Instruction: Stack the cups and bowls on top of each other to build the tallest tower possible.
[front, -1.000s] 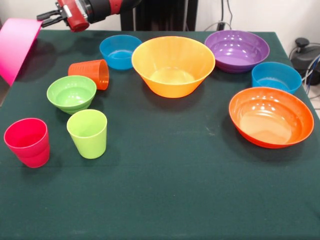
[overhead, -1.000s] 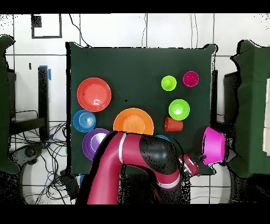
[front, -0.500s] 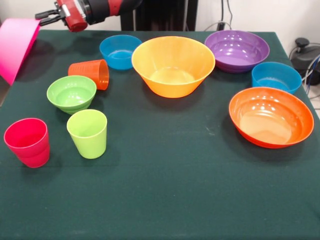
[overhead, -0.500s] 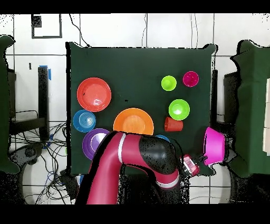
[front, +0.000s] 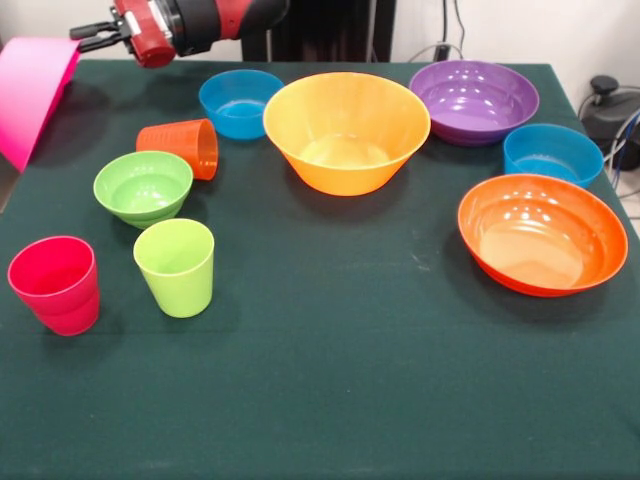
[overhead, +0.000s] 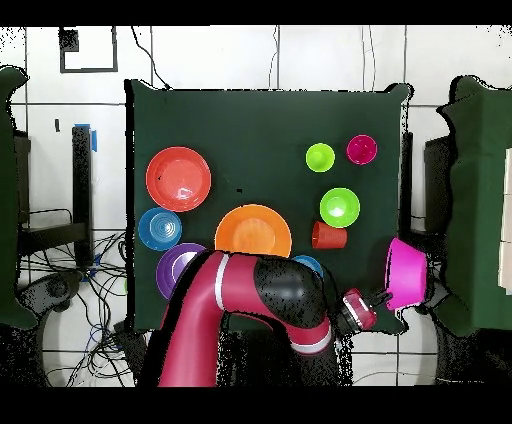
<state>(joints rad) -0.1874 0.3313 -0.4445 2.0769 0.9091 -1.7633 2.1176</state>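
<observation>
In the front view we see only the wrist and the end effector (front: 92, 32) at the top left corner, while the overhead view shows the whole red and black arm (overhead: 255, 305) bent across the robot's side of the surface (overhead: 265, 140), where it covers part of the purple bowl (overhead: 178, 268) and most of one small blue bowl (overhead: 310, 264). The end effector's thin black fingers (front: 88, 30) point at the rim of the big pink bowl (front: 33, 88), which is tilted with its opening facing toward the surface and hangs at or past the surface's edge; we cannot tell whether the fingers are pinching that rim or merely touching it. In the overhead view the end effector (overhead: 382, 299) sits just beside the pink bowl (overhead: 407, 274), over the green cloth's corner. No tower is built: every other piece stands apart on the surface. The yellow-orange bowl (front: 346, 130) stands upright near the middle, with the blue bowl (front: 240, 102) just beside it and the purple bowl (front: 474, 100) on its other side. The orange cup (front: 181, 146) lies on its side near the small green bowl (front: 143, 187). The lime green cup (front: 175, 266) and the pinkish red cup (front: 55, 284) stand upright, near each other. The second blue bowl (front: 552, 153) and the red-orange bowl (front: 541, 233) sit well apart from the end effector.
</observation>
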